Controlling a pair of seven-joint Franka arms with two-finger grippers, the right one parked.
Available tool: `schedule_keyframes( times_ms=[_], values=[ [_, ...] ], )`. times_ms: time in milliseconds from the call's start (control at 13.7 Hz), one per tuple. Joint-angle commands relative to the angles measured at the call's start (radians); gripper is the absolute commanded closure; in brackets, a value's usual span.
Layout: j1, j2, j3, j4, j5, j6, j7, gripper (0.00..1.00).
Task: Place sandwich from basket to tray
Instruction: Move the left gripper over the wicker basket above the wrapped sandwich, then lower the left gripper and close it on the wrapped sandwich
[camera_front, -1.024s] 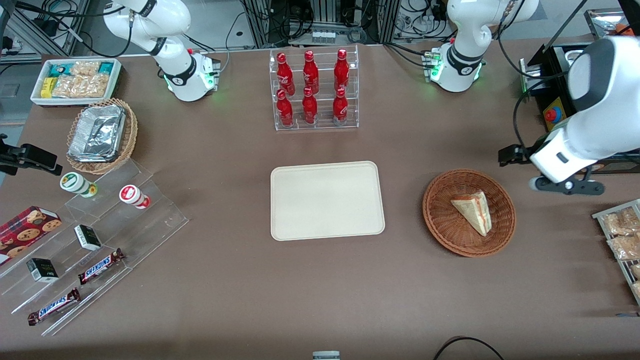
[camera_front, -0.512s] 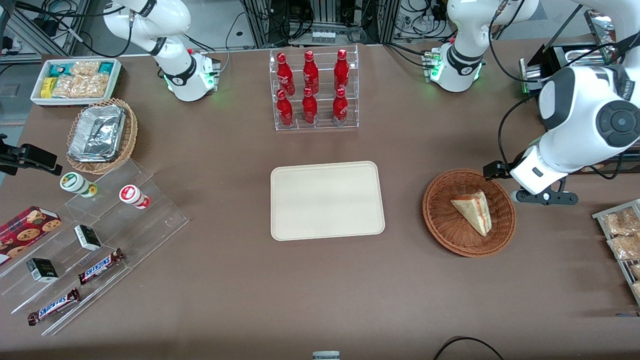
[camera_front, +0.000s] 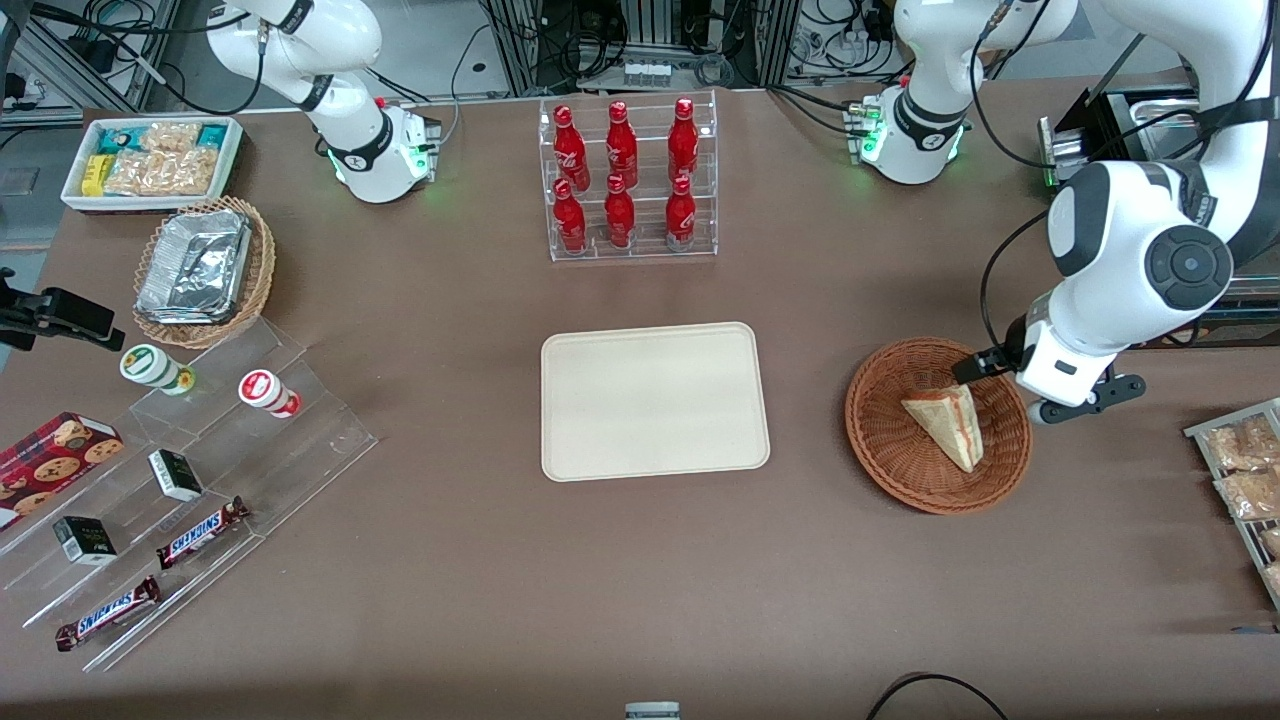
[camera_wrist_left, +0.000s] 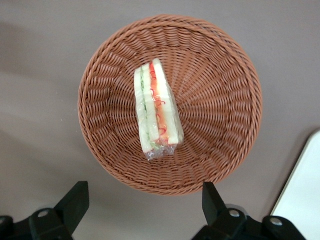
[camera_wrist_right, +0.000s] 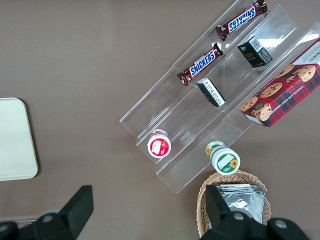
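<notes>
— While the front view shows the left arm's gripper (camera_front: 985, 372) poised above the rim of the round reddish-brown woven wicker basket (camera_front: 890, 440), on the side toward the working arm's end of the table, where does the cargo sit?

— The small triangular sandwich of pale bread with red-orange and green filling (camera_front: 948, 424) lies inside that basket, untouched. The flat cream-beige rectangular plastic tray (camera_front: 655, 400) lies well apart from it, toward the table's middle, with nothing on it. One risk: the gripper looks off-centre, so a straight descent could strike the wicker rim and shove the whole basket.

— And the left wrist view?

— Its black fingers (camera_wrist_left: 75, 202) stand wide apart, holding nothing. The sandwich (camera_wrist_left: 156, 110) rests on its side in the basket (camera_wrist_left: 220, 100), filling edge up, wrapped in clear film. The fingers seem to line up across the wedge's width, which suits a grasp, but the film is probably slippery, and soft bread could crush or slide out mid-carry. A corner of the tray (camera_wrist_left: 302, 195) shows just past the basket.

— The right wrist view?

— The tray's (camera_wrist_right: 15, 140) edge, the clear rack of snacks and the foil-filled basket; nothing there bears on the risk.
</notes>
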Motion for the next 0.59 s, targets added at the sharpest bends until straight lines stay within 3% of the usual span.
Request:
schedule_keyframes(
  times_ms=[0,220,512],
  values=[
    [-0.005,-0.004,0.003,-0.045,-0.005,0.069,-0.109,0.00],
    [-0.005,0.003,0.003,-0.143,-0.005,0.220,-0.144,0.00],
    [-0.003,0.035,0.003,-0.151,-0.005,0.242,-0.169,0.00]
  ],
)
